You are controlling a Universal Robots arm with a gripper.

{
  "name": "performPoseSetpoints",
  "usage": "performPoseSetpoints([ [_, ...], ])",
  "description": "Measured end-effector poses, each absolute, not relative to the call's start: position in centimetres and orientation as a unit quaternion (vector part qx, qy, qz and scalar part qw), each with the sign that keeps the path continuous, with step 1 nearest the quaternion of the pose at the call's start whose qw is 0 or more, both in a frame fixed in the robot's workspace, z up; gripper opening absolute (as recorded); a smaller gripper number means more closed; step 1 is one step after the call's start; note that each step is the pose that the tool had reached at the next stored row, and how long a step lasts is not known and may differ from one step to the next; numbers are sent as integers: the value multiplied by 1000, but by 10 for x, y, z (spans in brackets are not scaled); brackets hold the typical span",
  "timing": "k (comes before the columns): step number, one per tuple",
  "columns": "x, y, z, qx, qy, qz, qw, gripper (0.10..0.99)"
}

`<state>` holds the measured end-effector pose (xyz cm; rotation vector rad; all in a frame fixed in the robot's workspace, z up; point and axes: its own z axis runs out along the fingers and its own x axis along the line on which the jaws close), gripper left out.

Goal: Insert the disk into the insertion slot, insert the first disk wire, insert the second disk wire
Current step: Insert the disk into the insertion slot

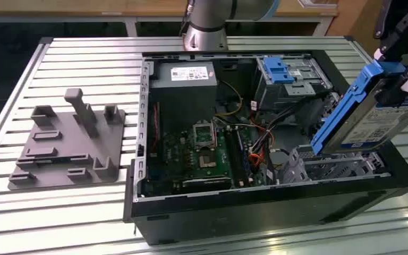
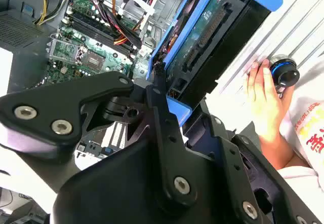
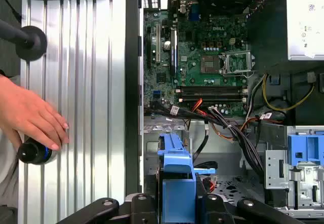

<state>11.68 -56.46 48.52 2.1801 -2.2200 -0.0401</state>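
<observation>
My gripper (image 1: 397, 87) is shut on the disk (image 1: 374, 119), a silver drive with a white label in a bright blue carrier. The disk hangs tilted, its lower end just above the insertion slot (image 1: 339, 166), a small grey perforated cage in the open computer case at the exterior view's right. In the second wrist view the black fingers (image 2: 158, 89) clamp the blue carrier of the disk (image 2: 202, 36). In the first wrist view the carrier edge of the disk (image 3: 175, 171) stands over the case floor. A bundle of loose black and orange wires (image 1: 259, 150) lies beside the cage.
The case holds a motherboard (image 1: 207, 154), a grey power supply (image 1: 184, 74) and a taller bay with a blue latch (image 1: 283, 71). A grey fixture plate (image 1: 66, 143) sits on the slatted table at the exterior view's left. A person's hand (image 3: 31, 115) rests beside the case on a black knob (image 3: 31, 152).
</observation>
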Motion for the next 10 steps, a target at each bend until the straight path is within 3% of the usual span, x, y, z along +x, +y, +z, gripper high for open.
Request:
performPoseSetpoints([
  [10,117,-565,485,701,-713,-13,15,365],
])
